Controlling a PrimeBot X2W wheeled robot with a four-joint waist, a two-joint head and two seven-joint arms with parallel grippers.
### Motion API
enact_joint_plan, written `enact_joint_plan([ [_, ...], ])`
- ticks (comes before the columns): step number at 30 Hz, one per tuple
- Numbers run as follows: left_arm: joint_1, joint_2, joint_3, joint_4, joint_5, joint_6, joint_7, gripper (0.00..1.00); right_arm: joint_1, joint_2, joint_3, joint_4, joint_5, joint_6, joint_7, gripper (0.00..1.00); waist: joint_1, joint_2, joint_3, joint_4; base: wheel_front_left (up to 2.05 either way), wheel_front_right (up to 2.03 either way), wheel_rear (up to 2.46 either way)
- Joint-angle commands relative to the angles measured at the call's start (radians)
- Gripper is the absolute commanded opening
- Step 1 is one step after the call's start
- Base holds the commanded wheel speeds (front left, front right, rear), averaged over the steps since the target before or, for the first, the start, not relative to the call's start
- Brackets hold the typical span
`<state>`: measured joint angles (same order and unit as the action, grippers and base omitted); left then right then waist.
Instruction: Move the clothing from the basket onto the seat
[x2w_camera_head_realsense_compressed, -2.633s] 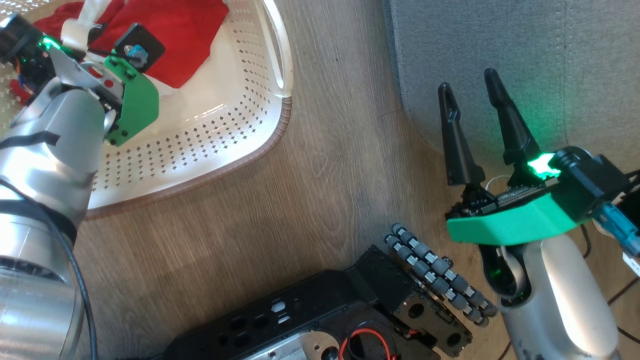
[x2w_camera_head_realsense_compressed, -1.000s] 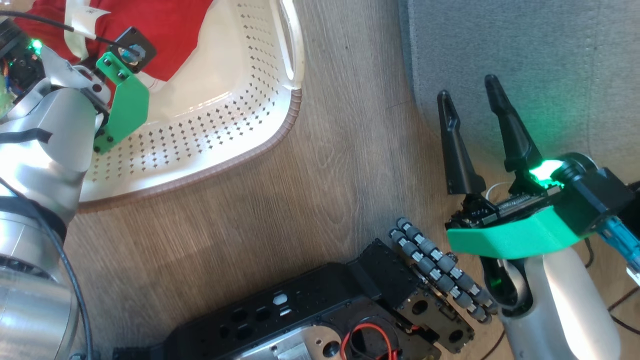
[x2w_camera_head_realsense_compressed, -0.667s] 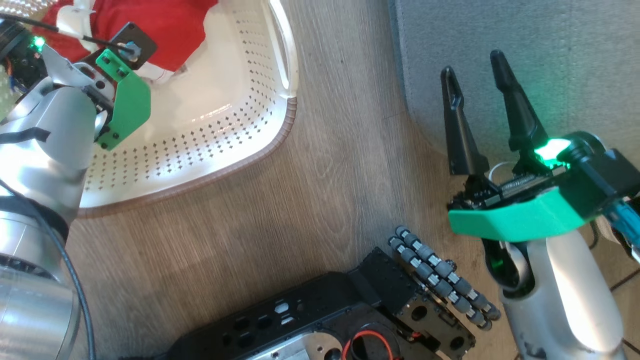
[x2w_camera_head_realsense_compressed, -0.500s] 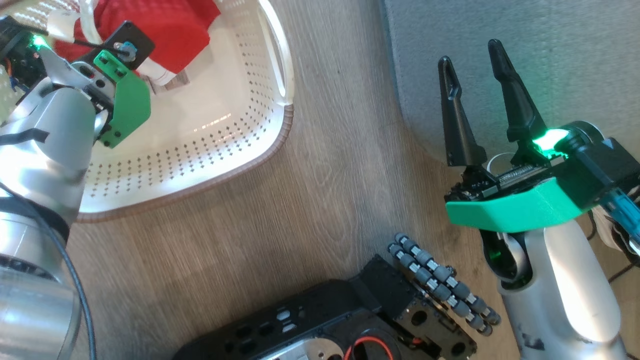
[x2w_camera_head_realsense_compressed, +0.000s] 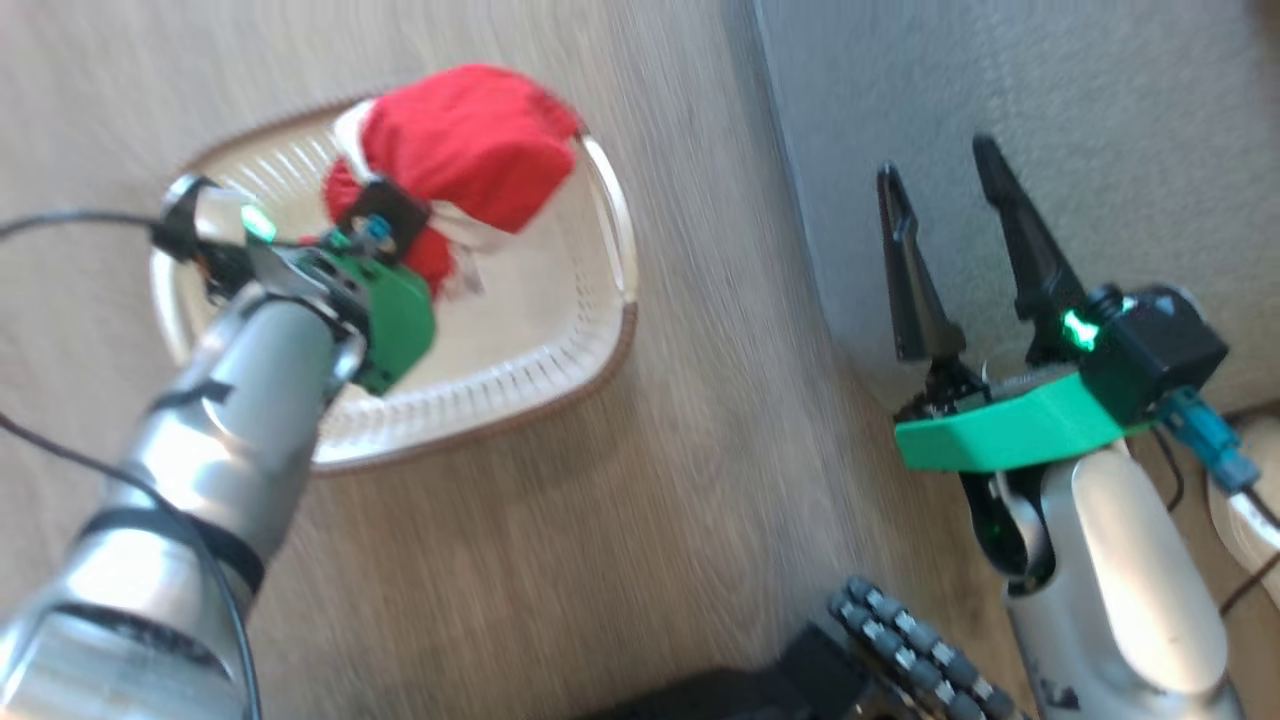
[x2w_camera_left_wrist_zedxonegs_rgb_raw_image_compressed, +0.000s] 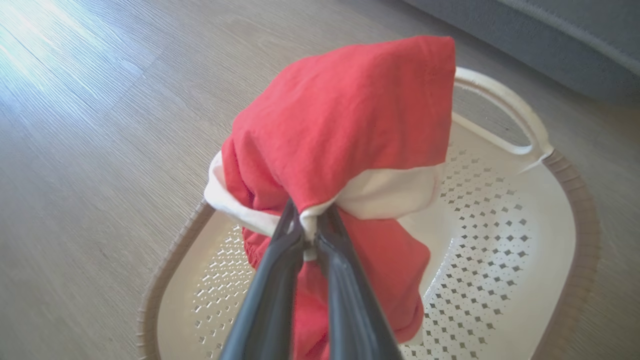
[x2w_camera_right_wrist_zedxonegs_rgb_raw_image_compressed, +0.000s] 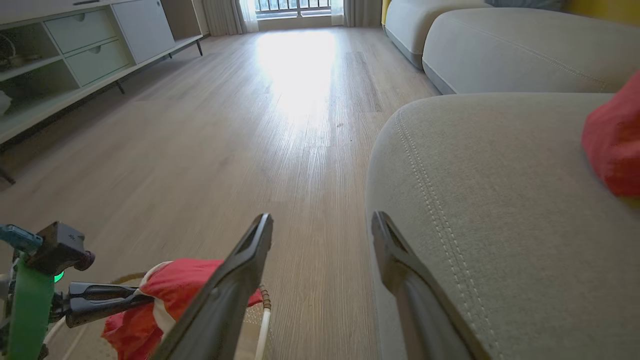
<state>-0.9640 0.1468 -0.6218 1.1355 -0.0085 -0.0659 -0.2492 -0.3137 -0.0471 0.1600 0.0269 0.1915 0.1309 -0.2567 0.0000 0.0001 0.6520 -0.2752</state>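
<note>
Home living room: grey upholstered sofas (x2w_camera_right_wrist_zedxonegs_rgb_raw_image_compressed: 525, 50), wood plank floor (x2w_camera_right_wrist_zedxonegs_rgb_raw_image_compressed: 280, 125), low drawer sideboard (x2w_camera_right_wrist_zedxonegs_rgb_raw_image_compressed: 75, 45), curtained window (x2w_camera_right_wrist_zedxonegs_rgb_raw_image_compressed: 292, 6).

Soft cloth clothing (x2w_camera_left_wrist_zedxonegs_rgb_raw_image_compressed: 345, 115), glossy plastic basket (x2w_camera_left_wrist_zedxonegs_rgb_raw_image_compressed: 505, 235), matt fabric seat (x2w_camera_right_wrist_zedxonegs_rgb_raw_image_compressed: 500, 225).

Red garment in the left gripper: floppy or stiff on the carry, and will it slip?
Probably floppy: the red garment droops in folds both sides of the left gripper. Likely light, since a pinch on its white band holds it above the basket. It could slip; only an edge is pinched.
</note>
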Motion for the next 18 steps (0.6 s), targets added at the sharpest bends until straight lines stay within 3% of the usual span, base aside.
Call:
enact_joint_plan([
  [1, 0.026, 0.014, 0.023, -0.031, -0.010, 0.007, -0.012, 0.00, 0.036, -0.003, 0.010, -0.021, -0.011, 0.000, -0.005, 1.00, 0.0000, -0.0001, -0.108, 0.054, 0.00, 0.00, 0.00],
  [8, 0.167, 0.014, 0.078, -0.256, -0.078, 0.026, -0.012, 0.00, 0.080, -0.003, 0.009, 0.020, -0.035, 0.000, -0.005, 1.00, 0.0000, -0.0001, -0.273, 0.106, 0.00, 0.00, 0.00],
  [18, 0.358, 0.028, 0.211, -0.598, -0.107, 0.089, -0.012, 0.00, 0.152, -0.003, -0.008, 0.048, -0.054, 0.000, -0.005, 1.00, 0.0000, -0.0001, -0.464, 0.149, 0.00, 0.00, 0.00],
])
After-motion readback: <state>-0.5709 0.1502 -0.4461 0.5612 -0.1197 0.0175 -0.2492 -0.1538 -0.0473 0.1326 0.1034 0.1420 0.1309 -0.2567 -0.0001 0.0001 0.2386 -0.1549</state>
